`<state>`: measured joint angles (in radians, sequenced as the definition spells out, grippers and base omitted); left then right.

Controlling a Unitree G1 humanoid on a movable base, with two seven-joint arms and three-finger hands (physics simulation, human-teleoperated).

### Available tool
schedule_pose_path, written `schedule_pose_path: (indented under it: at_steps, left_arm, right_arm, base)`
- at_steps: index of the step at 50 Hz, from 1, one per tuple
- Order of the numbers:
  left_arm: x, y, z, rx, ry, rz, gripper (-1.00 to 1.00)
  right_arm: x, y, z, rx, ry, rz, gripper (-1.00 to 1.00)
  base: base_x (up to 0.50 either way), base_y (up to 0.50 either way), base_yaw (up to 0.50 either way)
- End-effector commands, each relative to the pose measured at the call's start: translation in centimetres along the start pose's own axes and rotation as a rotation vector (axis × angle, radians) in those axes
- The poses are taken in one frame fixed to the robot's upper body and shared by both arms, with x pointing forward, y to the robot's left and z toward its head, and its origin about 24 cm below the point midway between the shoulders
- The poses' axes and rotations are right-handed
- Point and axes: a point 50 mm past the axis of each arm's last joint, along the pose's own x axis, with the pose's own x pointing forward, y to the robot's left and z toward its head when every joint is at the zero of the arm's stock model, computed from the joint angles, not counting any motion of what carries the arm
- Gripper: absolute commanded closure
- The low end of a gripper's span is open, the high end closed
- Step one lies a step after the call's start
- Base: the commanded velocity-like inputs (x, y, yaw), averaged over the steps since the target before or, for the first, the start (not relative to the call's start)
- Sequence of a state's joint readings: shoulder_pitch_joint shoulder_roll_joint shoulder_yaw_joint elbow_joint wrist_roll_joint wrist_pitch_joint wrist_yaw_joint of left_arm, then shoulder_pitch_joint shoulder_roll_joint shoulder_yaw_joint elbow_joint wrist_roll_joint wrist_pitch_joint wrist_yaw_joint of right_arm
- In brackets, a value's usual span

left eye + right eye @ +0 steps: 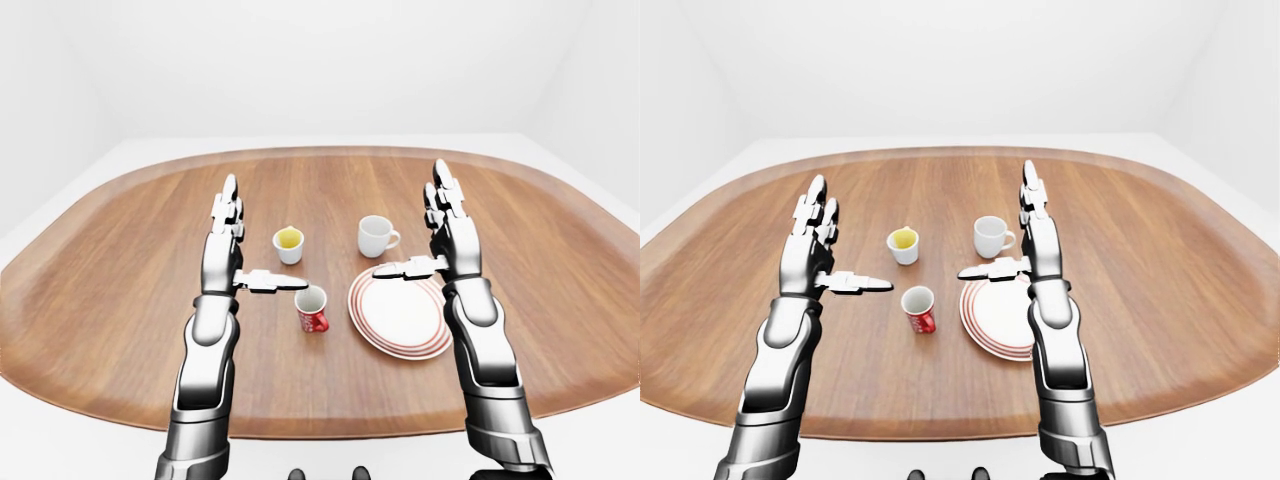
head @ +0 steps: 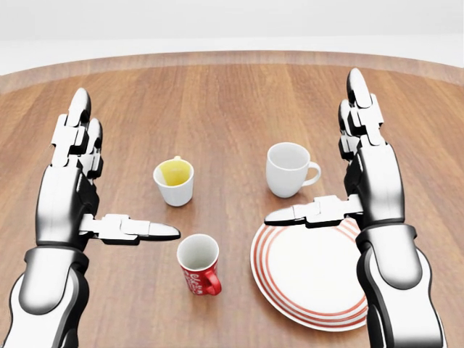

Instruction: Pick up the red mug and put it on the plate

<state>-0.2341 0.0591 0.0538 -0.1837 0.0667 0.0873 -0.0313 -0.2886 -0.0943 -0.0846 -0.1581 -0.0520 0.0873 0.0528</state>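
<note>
Red patterned mug [image 2: 199, 264] stands low centre; both our hands, left hand [image 2: 76, 185] and right hand [image 2: 362, 174], hover open. We should lower one around it squarely.

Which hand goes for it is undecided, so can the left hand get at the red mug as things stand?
Probably yes: the open left hand hangs just up-left of the red mug, with bare table between.

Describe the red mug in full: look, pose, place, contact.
The red mug is glossy, ceramic-looking, with a white interior and a white pattern on its outer wall. Its red handle points to the view's lower right. It stands upright and looks empty on the wooden table, left of the striped plate and apart from it, below the yellow-filled cup. Neither hand touches it; only the table does.
</note>
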Motion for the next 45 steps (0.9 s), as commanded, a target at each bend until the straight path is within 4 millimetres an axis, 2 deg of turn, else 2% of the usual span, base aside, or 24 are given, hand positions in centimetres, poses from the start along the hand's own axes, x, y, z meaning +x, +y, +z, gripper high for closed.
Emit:
schedule_pose_path:
  at_steps: [1, 45]
  left_arm:
    - [-0.06, -0.18, 0.14, 0.002, -0.006, -0.005, -1.0]
    - [-0.06, 0.17, 0.15, 0.001, -0.007, 0.006, -1.0]
  right_arm:
    - [-0.09, -0.09, -0.05, -0.003, 0.002, 0.001, -1.0]
    - [0.05, 0.25, -0.15, -0.02, 0.007, 0.019, -1.0]
  base:
    - [0.34, 0.0, 0.0]
    - [0.35, 0.0, 0.0]
